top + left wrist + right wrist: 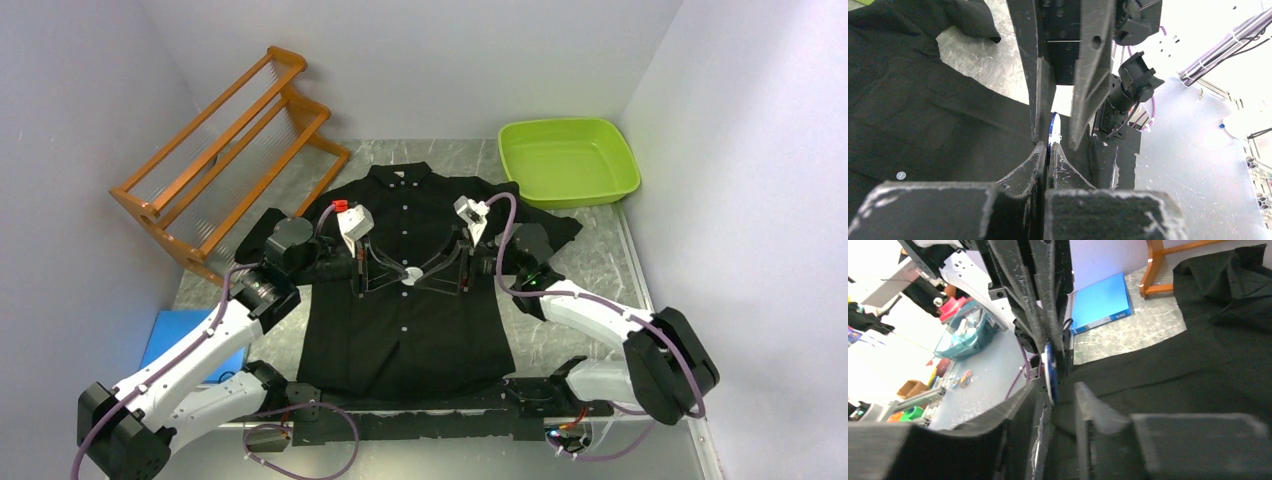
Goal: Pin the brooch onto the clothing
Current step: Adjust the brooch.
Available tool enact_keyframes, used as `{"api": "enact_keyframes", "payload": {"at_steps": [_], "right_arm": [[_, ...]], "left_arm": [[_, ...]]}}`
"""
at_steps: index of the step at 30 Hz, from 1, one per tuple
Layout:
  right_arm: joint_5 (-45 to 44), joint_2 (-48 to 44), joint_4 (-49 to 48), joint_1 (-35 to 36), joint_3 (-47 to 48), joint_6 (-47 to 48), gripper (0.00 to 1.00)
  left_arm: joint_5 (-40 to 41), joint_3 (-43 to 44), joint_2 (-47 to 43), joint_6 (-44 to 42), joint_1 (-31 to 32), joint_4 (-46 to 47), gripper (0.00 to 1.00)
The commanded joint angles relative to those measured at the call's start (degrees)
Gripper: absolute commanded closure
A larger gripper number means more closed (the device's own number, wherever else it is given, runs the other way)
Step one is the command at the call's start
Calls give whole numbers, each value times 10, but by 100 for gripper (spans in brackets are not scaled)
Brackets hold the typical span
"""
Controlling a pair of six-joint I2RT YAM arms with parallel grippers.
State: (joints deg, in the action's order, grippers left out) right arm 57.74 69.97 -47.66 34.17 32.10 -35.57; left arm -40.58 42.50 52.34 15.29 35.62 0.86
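Over the chest of the black shirt [400, 340], which lies flat on the desk [590, 265] with its collar away from the arms, a round white brooch [410, 277] with a blue rim is clamped edge-on in the left fingers [1048, 162]. Facing them, the right fingers [428, 270] stand apart, one on each side of the brooch, not gripping it. Beyond the shirt sit a green basin [570, 160] and an orange rack [230, 150]; a blue folder [185, 340] lies at the left. The writing on the white neck label [399, 172] cannot be read.

Brooch [1054, 131] being held over the black shirt [420, 330]
The white, blue-rimmed disc is standing edge-on in the left gripper's [1048, 152] closed tips, between the right gripper's [1060, 397] parted fingers; the shirt is lying flat beneath both.
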Motion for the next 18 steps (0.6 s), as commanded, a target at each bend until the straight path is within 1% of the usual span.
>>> {"api": "enact_keyframes", "payload": {"at_steps": [1,5,8,11,13,14,15,17,18], "right_arm": [[34,34,-126,-2,25,-78,68],[37,55,-162,-2,28,-106,69],[42,57,-172,-2,28,-112,57],[39,54,-161,-2,30,-107,53],[39,53,-160,-2,31,-110,62],[38,53,-150,-2,33,-107,64],[38,53,-139,-2,37,-100,73],[45,55,-117,-2,45,-87,97],[47,55,-103,-1,48,-77,100]], "left_arm": [[-32,9,1,-2,2,35,97],[-31,11,1,-5,2,25,97],[-28,13,3,-8,2,17,97],[-29,15,6,-10,2,14,97],[-30,15,8,-7,2,15,97],[-31,16,9,-8,2,14,97],[-31,16,10,-6,2,14,97],[-30,17,11,-5,2,14,97],[-30,18,11,-6,2,12,97]]}}
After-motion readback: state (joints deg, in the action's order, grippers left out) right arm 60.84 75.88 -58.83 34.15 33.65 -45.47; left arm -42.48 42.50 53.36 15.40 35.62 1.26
